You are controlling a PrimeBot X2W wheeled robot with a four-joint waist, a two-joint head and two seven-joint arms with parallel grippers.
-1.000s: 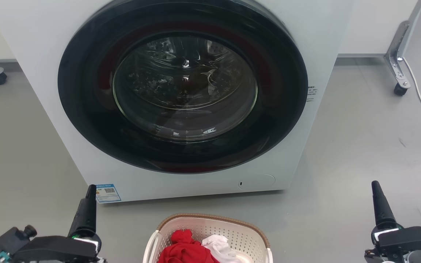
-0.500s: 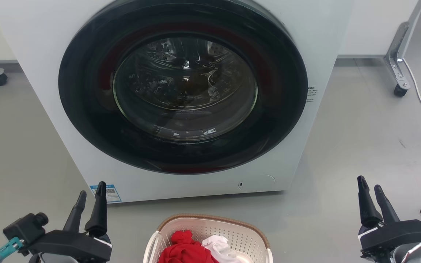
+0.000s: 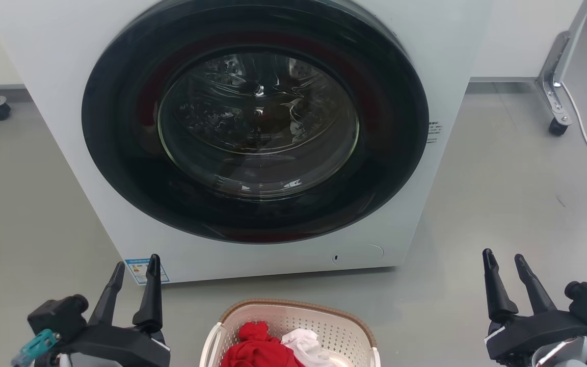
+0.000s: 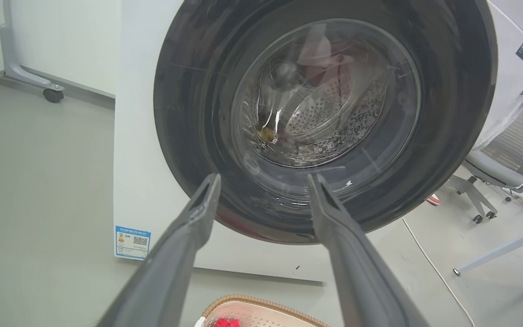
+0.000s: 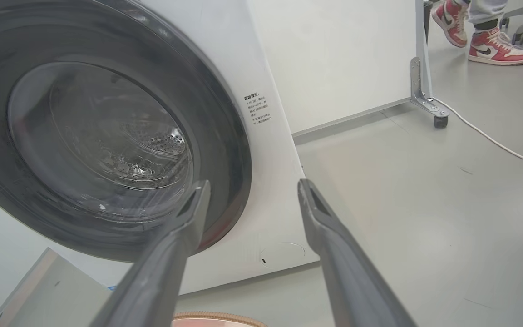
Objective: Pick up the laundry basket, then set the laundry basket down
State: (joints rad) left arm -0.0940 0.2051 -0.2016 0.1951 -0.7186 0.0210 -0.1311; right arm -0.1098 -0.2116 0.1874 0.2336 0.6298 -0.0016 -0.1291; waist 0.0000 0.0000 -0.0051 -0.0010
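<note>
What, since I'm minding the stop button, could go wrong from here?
The left gripper and right gripper are open, apart from the laundry basket; an uneven grab might tilt it and spill the red garment. The basket sits close before the washing machine, so a forward swing could knock its door.

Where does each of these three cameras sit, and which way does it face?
Head view: on the head, facing forward and down at the washing machine and laundry basket; left gripper and right gripper show, open.
Left wrist view: on the left wrist, facing along its two fingers at the machine's door.
Right wrist view: on the right wrist, along its fingers toward the machine's front corner, floor and a person's sneakers.
Shared: all three see the door and the basket's brown rim.
</note>
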